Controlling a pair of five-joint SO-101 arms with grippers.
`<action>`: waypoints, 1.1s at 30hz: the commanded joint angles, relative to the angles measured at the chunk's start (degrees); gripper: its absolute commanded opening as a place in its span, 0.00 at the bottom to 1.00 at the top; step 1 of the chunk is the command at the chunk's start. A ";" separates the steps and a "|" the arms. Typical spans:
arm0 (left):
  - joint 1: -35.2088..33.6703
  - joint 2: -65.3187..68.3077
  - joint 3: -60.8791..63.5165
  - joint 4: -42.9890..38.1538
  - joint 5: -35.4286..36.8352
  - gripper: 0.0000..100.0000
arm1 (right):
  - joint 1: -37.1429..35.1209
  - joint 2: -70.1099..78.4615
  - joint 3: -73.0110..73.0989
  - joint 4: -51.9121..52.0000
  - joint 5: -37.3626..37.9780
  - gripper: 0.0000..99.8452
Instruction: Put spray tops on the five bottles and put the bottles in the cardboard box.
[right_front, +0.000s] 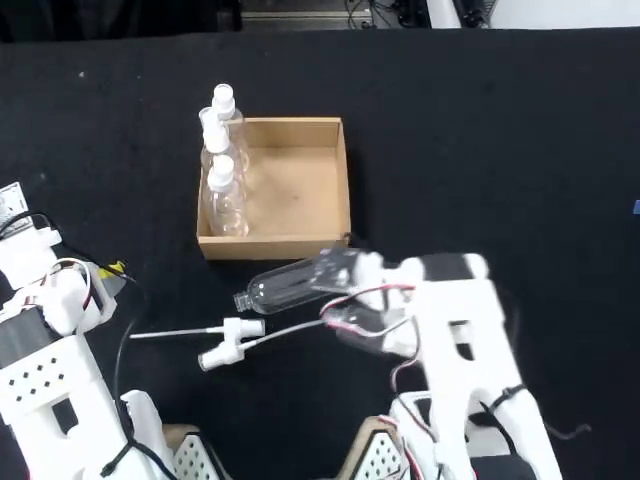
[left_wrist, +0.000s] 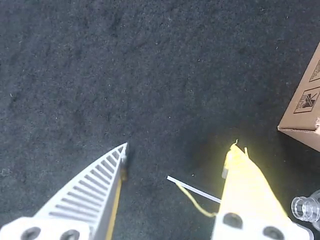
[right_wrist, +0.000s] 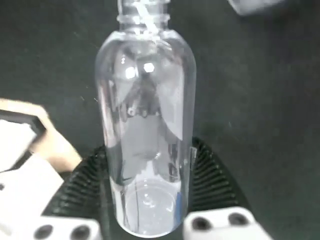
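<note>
1 black table (right_front: 520, 140) carries everything. On it sits the cardboard box (right_front: 300, 195), open-topped, with 3 capped bottles (right_front: 222, 185) standing in a row along one side wall. Just in front of the box, the right gripper (right_front: 338, 280) is clamped around the base of 1 clear uncapped bottle (right_wrist: 147, 110), held on its side. The left gripper (left_wrist: 180, 147) hangs over bare table with its jaws spread, holding nothing. 2 spray tops (right_front: 240, 328) lie side by side on the table near the bottle's neck, dip tubes stretched out.
</note>
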 joint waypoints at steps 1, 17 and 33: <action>-0.48 0.26 -0.57 -1.32 0.35 0.28 | 8.97 -2.51 -3.65 0.62 5.71 0.03; -1.01 0.26 -2.77 -0.88 0.18 0.28 | -0.09 -2.59 -20.62 23.21 2.55 0.02; -15.69 10.11 -12.70 0.97 0.18 0.28 | -51.69 7.25 -32.04 3.87 -52.22 0.02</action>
